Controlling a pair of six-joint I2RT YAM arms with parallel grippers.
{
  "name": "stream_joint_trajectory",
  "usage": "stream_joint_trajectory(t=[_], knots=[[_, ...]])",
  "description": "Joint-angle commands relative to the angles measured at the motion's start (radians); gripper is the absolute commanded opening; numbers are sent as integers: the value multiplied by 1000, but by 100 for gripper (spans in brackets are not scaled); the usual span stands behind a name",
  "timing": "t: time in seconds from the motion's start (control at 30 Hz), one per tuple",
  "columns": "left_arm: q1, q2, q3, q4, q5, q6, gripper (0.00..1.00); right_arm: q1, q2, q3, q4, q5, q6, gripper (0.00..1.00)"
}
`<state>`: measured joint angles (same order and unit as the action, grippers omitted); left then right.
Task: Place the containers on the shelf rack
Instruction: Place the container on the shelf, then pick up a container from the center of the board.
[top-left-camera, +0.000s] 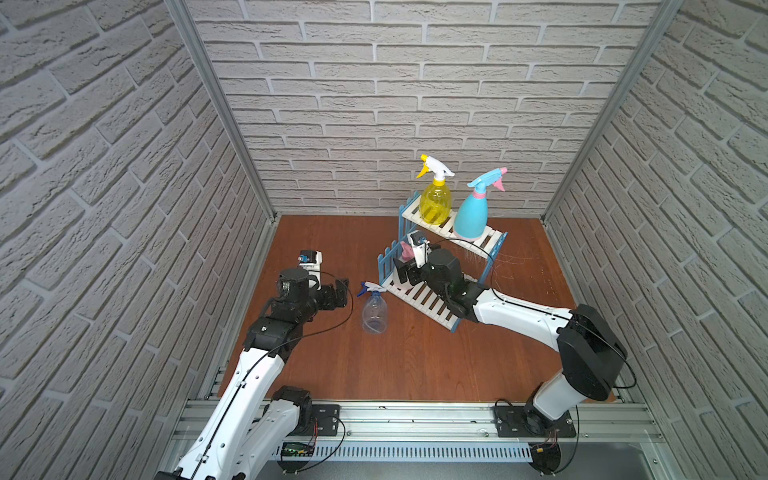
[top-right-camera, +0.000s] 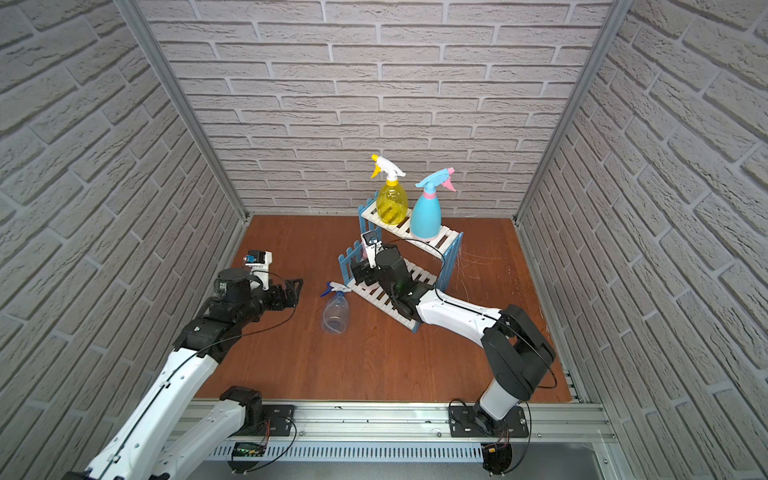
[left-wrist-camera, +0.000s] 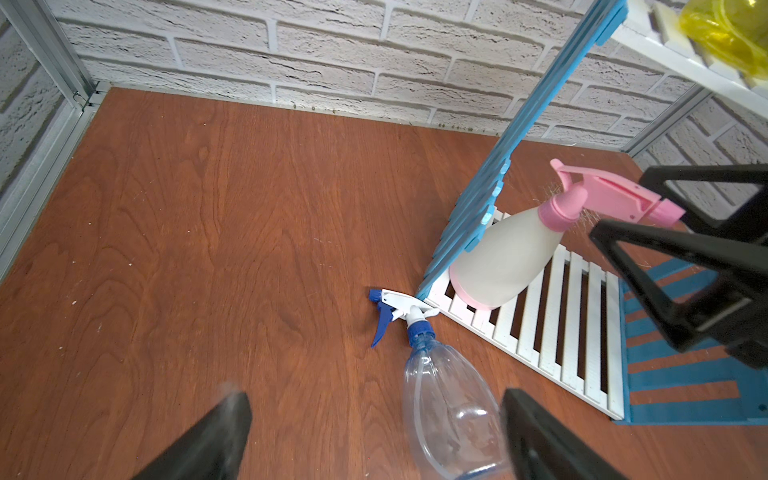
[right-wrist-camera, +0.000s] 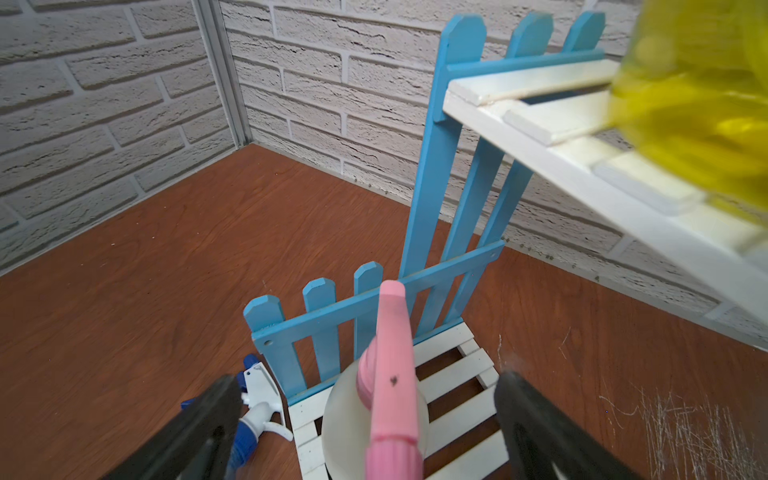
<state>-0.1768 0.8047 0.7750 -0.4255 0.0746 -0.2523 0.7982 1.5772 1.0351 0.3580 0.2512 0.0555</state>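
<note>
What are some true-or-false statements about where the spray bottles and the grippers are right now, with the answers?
1. The yellow bottle stands on the upper shelf of the shelf rack. True.
2. The clear bottle stands on the lower shelf. False: it lies on its side on the table, beside the rack.
3. The right gripper is clamped on the cream-white bottle. False: its jaws are open, one on each side of the bottle, which stands on the lower shelf.
4. The light blue bottle shares the upper shelf with the yellow bottle. True.
5. The left gripper is open and holds nothing. True.
</note>
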Motion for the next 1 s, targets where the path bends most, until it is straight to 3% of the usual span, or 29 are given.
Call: stream_joint_trajectory(t=[0.0, 0.13, 0.27, 0.37, 0.53, 0.67, 0.8, 0.97], knots=[[5, -3, -4, 36, 8, 7, 98, 0, -107, -41, -12, -51, 5, 99], [-29, 2, -1, 25, 4, -3, 98, -1, -207, -99, -55, -100, -3, 99], [-132, 49, 17, 0, -91, -41, 98, 0, -328, -160, -103, -119, 9, 99], [-212, 116, 43, -22, -166, -90, 98, -1, -423, -199, -137, -122, 15, 99], [-300, 277, 106, -42, -191, -188, 98, 0, -552, -283, -156, -64, 17, 99], [-316, 404, 144, -7, -125, -260, 98, -6, -621, -374, -127, -17, 28, 100], [-317, 523, 210, -64, -148, -294, 98, -13, -670, -422, -126, -8, 28, 100], [-317, 601, 217, -61, -103, -338, 98, -25, -728, -466, -124, 6, 27, 100]])
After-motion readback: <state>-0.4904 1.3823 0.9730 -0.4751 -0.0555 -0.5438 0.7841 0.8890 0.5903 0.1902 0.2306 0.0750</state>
